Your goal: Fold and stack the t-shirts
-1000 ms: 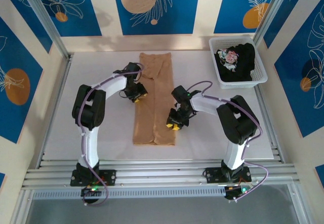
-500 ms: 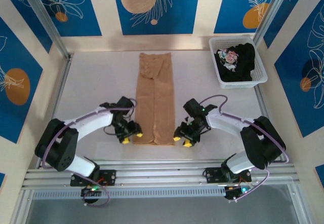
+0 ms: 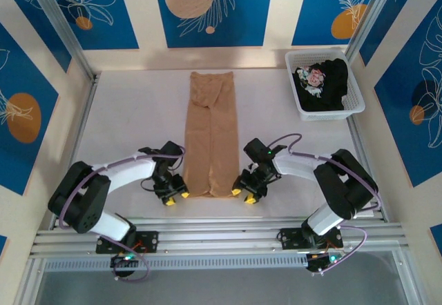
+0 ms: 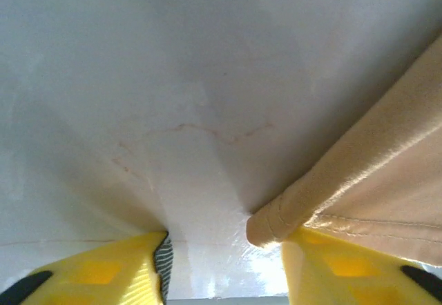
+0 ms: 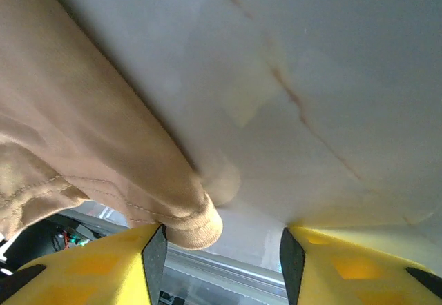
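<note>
The tan-orange t-shirt (image 3: 210, 139) lies folded into a long narrow strip down the middle of the table, collar end far. My left gripper (image 3: 175, 198) sits at its near left corner and my right gripper (image 3: 243, 195) at its near right corner. In the left wrist view the gripper (image 4: 224, 250) is open, and the rolled hem corner (image 4: 271, 223) rests against its right finger (image 4: 345, 270). The right gripper (image 5: 219, 253) is open too, with the hem corner (image 5: 197, 225) beside its left finger (image 5: 103, 267). The black t-shirt (image 3: 330, 83) lies crumpled in the basket.
The white mesh basket (image 3: 324, 114) stands at the far right corner of the white table (image 3: 124, 125). Metal rails run along the near edge just behind both grippers. Aluminium posts and patterned walls close in the left, right and far sides.
Both arms have swung from the shirt's middle down to its near end. In the last half second each gripper edged in against a near corner of the hem.
</note>
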Available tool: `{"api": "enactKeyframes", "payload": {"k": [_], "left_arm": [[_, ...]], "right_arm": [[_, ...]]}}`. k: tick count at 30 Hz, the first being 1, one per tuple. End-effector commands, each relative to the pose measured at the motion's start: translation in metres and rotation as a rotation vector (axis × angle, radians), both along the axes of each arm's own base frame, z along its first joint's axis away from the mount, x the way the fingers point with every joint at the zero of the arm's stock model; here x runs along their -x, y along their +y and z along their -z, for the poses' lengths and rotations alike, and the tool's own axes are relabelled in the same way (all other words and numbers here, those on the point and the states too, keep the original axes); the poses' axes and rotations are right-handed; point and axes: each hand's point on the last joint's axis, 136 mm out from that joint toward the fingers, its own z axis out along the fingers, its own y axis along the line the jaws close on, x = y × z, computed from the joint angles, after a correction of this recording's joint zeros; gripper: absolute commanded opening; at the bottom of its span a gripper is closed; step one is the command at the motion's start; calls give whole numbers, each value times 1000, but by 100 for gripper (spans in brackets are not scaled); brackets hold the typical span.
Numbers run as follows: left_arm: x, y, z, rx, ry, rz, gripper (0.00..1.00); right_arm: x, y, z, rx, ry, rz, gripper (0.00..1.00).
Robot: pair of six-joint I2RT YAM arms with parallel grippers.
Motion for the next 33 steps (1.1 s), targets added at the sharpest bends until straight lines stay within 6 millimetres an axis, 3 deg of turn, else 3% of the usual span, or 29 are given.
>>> {"api": "enactKeyframes", "payload": {"k": [1, 12, 18, 21, 27, 33], "left_arm": [[-26, -40, 9, 119, -104, 20, 38], [-45, -48, 9, 119, -172, -10, 31], [-54, -55, 2, 142, -208, -3, 41], [-54, -57, 7, 147, -196, 5, 33], [-59, -56, 0, 144, -230, 4, 1], [-39, -48, -9, 130, -215, 59, 0]], "right_arm": [[-16, 19, -7, -32, -39, -7, 49], [-16, 24, 3, -12, -13, -13, 35], [-18, 28, 7, -2, 9, -10, 29], [-18, 28, 9, 1, 15, -9, 25], [-18, 23, 3, 40, -2, -24, 6], [-3, 9, -12, 81, -17, -74, 0]]}}
